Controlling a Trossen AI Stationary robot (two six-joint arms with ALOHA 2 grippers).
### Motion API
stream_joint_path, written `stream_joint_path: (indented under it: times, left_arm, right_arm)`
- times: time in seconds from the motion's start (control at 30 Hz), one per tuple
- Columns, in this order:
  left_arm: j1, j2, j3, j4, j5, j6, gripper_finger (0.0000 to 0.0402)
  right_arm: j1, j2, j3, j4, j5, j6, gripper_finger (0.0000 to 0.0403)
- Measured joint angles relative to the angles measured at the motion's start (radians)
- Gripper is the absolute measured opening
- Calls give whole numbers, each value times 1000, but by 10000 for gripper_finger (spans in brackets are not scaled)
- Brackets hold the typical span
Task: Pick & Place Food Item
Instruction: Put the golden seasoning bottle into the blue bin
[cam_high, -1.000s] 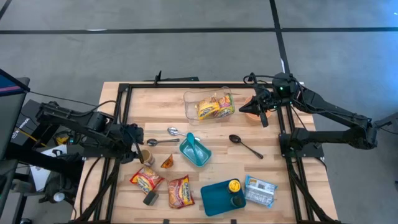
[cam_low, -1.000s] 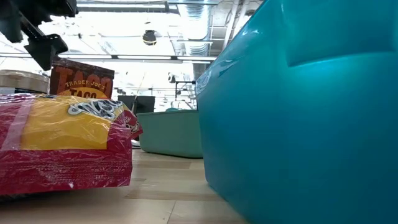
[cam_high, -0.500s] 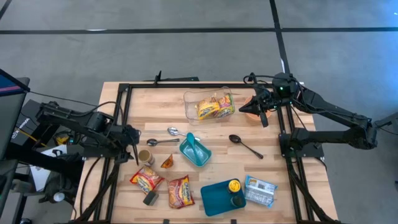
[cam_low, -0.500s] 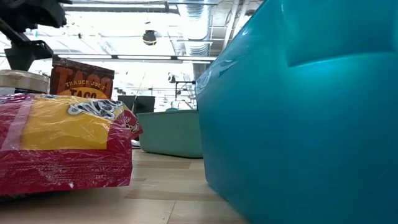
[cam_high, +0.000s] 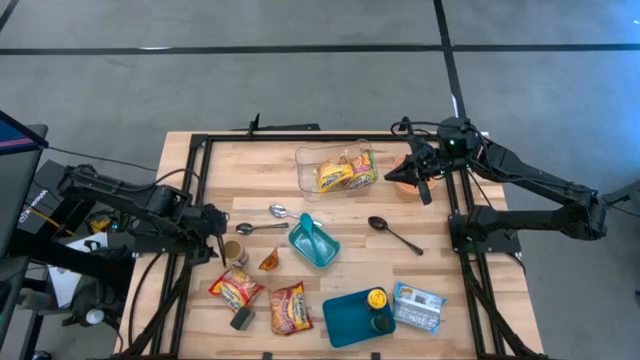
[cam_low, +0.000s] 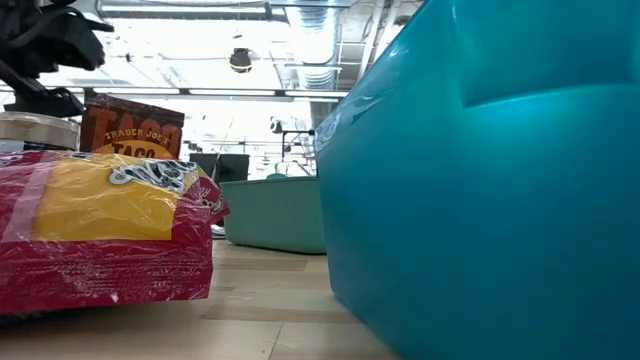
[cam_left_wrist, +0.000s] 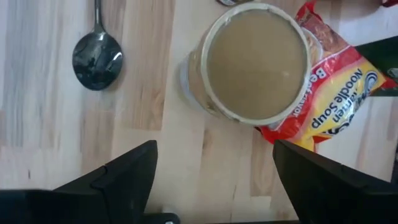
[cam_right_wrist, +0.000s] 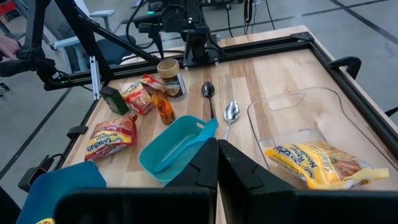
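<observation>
My left gripper (cam_left_wrist: 211, 171), fingers spread, sits just short of the upright cup (cam_left_wrist: 252, 62), dead ahead; the right gripper (cam_high: 418, 180), probably closed, waits far off.

A small round cup (cam_high: 235, 251) with a tan lid is stood upright near the tabletop's left edge, at about 9 o'clock. A red-and-yellow noodle soup packet (cam_high: 236, 289) is laid flat just below it, its corner tucked under the cup in the left wrist view. Another noodle packet (cam_high: 346, 176) is held in the clear tub (cam_high: 304, 165) at 12 o'clock.
</observation>
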Motion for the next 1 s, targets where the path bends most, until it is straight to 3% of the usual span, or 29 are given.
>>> stream_joint_path:
  times: [0.33, 0.53, 1.0]
  left_arm:
    - [0, 9, -33, 55, 1, -97, 308]
    - [0, 17, -110, 122, 66, -100, 305]
    - [-15, 26, -224, 442, 88, -107, 301]
  right_arm:
    - [0, 0, 0, -4, 2, 8, 0]
    - [0, 0, 0, -5, 2, 8, 0]
    - [0, 0, 0, -7, 2, 0, 0]
